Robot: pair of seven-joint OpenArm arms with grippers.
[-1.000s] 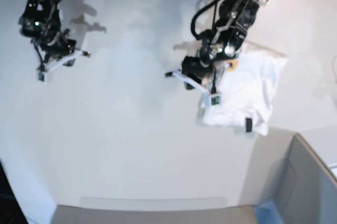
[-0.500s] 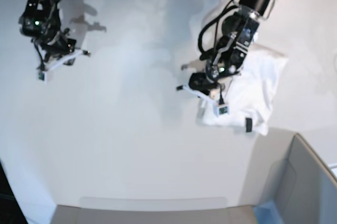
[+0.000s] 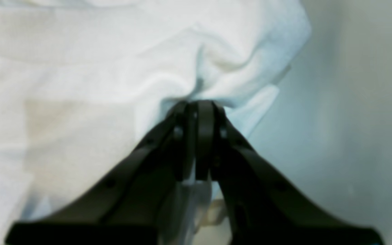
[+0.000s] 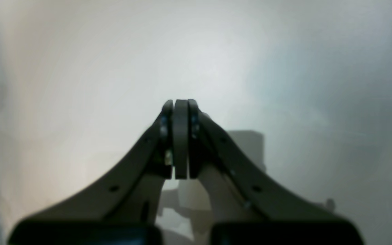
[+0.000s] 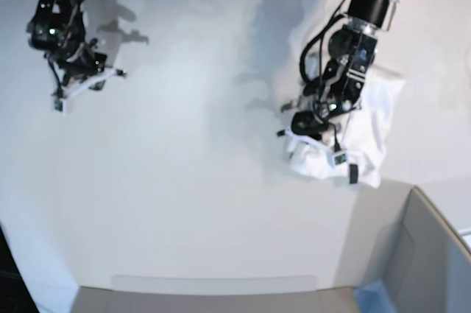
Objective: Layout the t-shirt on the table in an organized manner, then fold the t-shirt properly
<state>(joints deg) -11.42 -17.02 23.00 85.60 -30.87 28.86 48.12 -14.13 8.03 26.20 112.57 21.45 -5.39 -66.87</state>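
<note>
Now left gripper (image 3: 196, 105) pinching t-shirt (image 3: 80, 78); right gripper (image 4: 180, 103) empty

Reaching in from the far right edge of the base view, left arm angling down and forward, wrist bent low; left gripper (image 3: 196, 105) pinching its dark fingers (image 3: 204, 136) together on a bunched fold of the t-shirt (image 3: 80, 85). Hanging at the far left of the base view, right arm folded back on itself; right gripper (image 4: 180, 103) pressing its fingers (image 4: 181, 143) fully together, gripping nothing
</note>
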